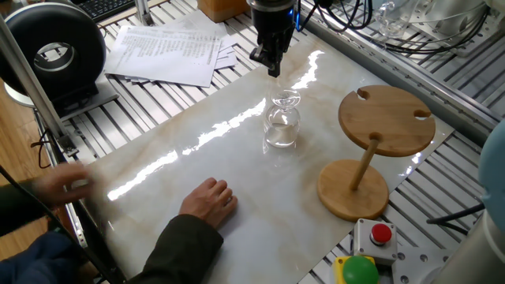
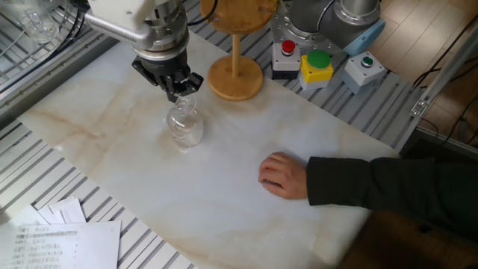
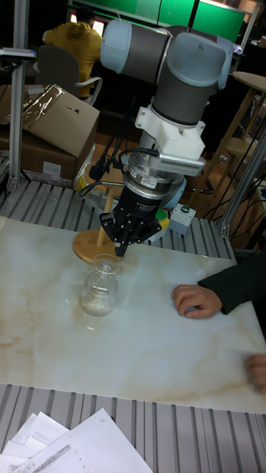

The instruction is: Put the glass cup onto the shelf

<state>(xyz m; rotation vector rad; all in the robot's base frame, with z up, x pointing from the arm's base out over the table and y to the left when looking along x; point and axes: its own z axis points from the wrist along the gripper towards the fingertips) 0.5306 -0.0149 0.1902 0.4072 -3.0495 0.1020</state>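
The glass cup (image 1: pixel 282 120) stands upside down on the marble tabletop, foot on top and bowl down; it also shows in the other fixed view (image 2: pixel 184 125) and the tall view (image 3: pixel 99 288). My gripper (image 1: pixel 272 68) hangs just above and behind its foot, fingers drawn together with nothing between them; its tips (image 2: pixel 179 94) (image 3: pixel 123 249) sit close over the foot without holding it. The wooden shelf (image 1: pixel 386 118) stands to the right of the cup, round top disc on a thin post over a round base (image 2: pixel 235 78).
A person's hand (image 1: pixel 208 202) (image 2: pixel 282 174) rests loosely curled on the table in front of the cup. A blurred second hand (image 1: pixel 67 183) shows at the left edge. Button boxes (image 1: pixel 371 248) (image 2: pixel 319 63) sit beside the shelf base. Papers (image 1: pixel 170 49) lie behind.
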